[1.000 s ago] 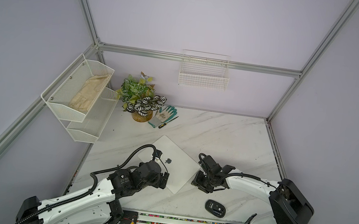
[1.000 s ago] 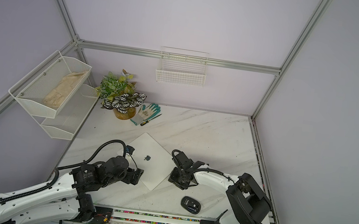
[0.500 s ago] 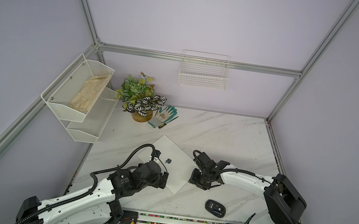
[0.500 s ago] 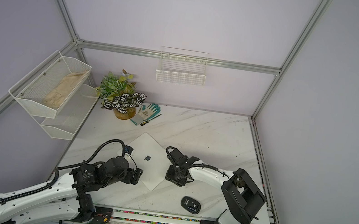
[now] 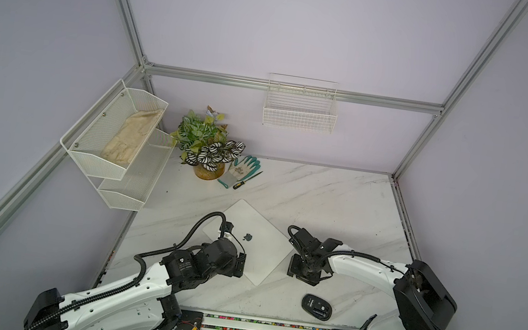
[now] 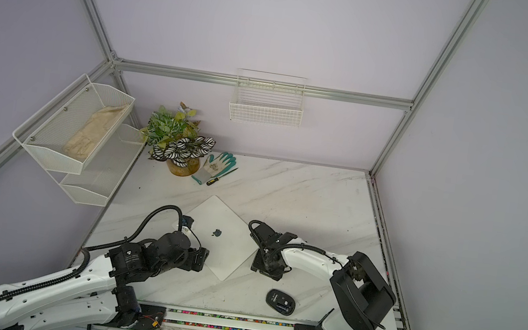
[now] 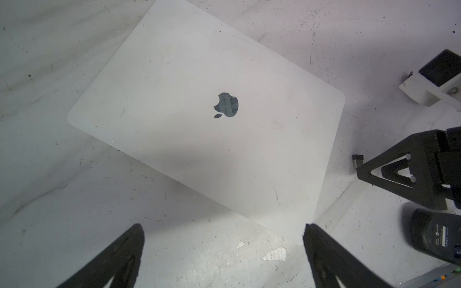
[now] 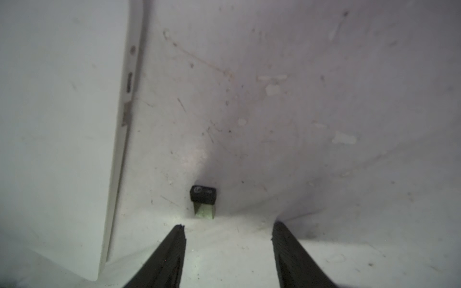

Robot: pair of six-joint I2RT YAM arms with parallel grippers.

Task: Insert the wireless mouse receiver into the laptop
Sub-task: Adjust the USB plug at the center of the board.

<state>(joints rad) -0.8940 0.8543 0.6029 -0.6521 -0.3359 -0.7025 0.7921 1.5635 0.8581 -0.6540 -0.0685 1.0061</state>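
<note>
With your right gripper (image 8: 228, 225) parted and empty just short of the receiver (image 8: 203, 200), which lies on the table (image 8: 324, 124) beside the laptop (image 8: 62, 124) edge, straddle its black cap squarely before closing, while the left gripper (image 7: 223, 227) hangs wide and empty.

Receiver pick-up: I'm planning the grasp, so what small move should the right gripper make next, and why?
Probably ease the right gripper forward so its open jaws straddle the receiver: it lies loose on the table just ahead of them, beside the laptop.
</note>
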